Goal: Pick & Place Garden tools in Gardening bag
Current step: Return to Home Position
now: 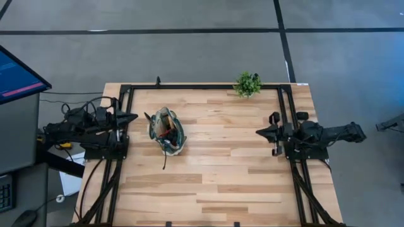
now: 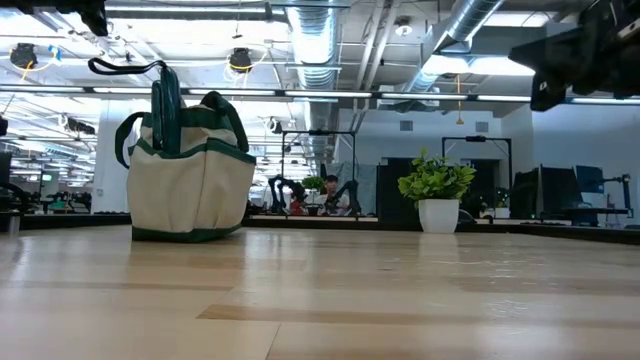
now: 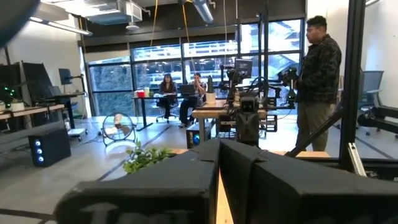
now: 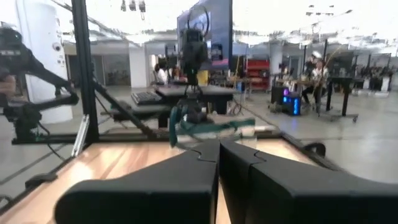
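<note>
High view: bag (image 1: pixel 166 130) stands left of centre, tools (image 1: pixel 165 117) poking out, left gripper (image 1: pixel 134 117) parked just beside it, right gripper (image 1: pixel 259 132) well apart; low view: bag upright, loops (image 2: pixel 165 100) up; wrist views: left fingers (image 3: pixel 168 186), right fingers (image 4: pixel 168 186) pressed together, empty; risk: any left-arm swing snags the loops, tips bag.

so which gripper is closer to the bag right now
The left gripper: its tip is just beside the gardening bag, while the right gripper waits far off on the opposite side.
</note>
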